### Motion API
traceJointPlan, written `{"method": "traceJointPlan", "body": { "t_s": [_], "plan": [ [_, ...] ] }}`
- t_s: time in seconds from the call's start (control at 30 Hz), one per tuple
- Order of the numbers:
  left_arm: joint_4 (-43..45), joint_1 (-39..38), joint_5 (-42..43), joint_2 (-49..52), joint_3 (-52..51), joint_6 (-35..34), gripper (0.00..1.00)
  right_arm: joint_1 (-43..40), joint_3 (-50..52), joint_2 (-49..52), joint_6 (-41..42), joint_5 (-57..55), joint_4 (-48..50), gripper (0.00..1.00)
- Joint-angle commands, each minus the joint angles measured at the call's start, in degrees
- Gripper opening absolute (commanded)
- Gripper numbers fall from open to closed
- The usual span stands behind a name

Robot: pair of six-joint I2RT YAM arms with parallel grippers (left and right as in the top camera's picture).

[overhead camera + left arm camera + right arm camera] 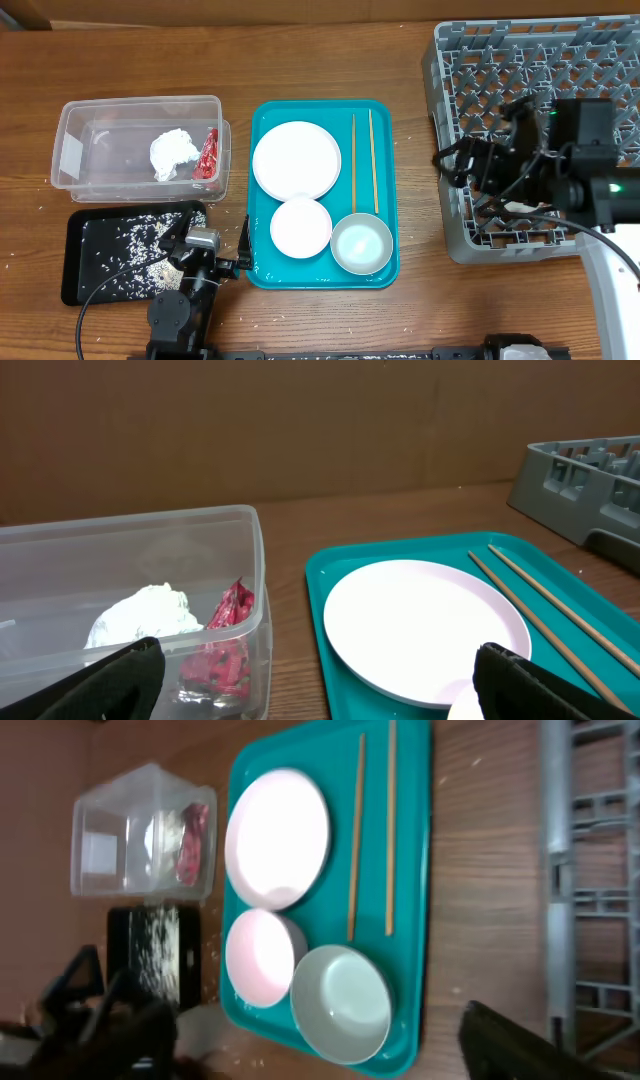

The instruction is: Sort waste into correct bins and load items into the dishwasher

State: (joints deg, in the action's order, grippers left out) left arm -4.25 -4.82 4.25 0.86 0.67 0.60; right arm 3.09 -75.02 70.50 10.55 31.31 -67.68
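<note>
Currently: clear tub [140, 101] holds napkin [172, 154], red wrapper [208, 155]. Black tray [80, 282] holds rice [135, 240]. Teal tray [386, 170] on counter [420, 320] carries plate [296, 160], white bowl [300, 226], pale bowl [361, 243], chopsticks [353, 165]. Left claw [212, 245] wide near black tray; right claw [450, 168] wide over grey rack [500, 60].

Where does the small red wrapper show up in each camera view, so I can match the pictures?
Overhead: the red wrapper lies at the right end of the clear tub, beside the crumpled napkin.
Left wrist: wrapper lower left, against the tub's right wall.
Right wrist: wrapper upper left, inside the tub.
Shared landmark: the large white plate on the teal tray.
</note>
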Motion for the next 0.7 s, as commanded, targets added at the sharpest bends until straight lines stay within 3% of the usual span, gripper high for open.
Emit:
{"method": "traceJointPlan", "body": {
  "t_s": [0.0,0.13,0.2,0.27,0.47,0.67],
  "plan": [
    [0.11,0.39,-0.61,-0.59,-0.39,0.7,1.0,11.23,0.48,1.79,1.64,-1.09,0.13,0.84],
    [0.11,0.39,-0.61,-0.59,-0.39,0.7,1.0,24.68,2.34,6.01,13.55,-19.19,6.47,0.79],
    [0.11,0.39,-0.61,-0.59,-0.39,0.7,1.0,26.95,2.34,9.9,16.87,-25.94,11.56,0.61],
    [0.11,0.39,-0.61,-0.59,-0.39,0.7,1.0,27.39,2.34,13.51,16.96,-25.68,15.85,0.54],
    [0.11,0.39,-0.59,-0.59,-0.39,0.7,1.0,26.82,2.21,30.51,16.28,-26.21,32.26,0.53],
    [0.11,0.39,-0.61,-0.59,-0.39,0.7,1.0,26.36,2.21,38.69,16.55,-30.82,36.33,0.5]
  ]
}}
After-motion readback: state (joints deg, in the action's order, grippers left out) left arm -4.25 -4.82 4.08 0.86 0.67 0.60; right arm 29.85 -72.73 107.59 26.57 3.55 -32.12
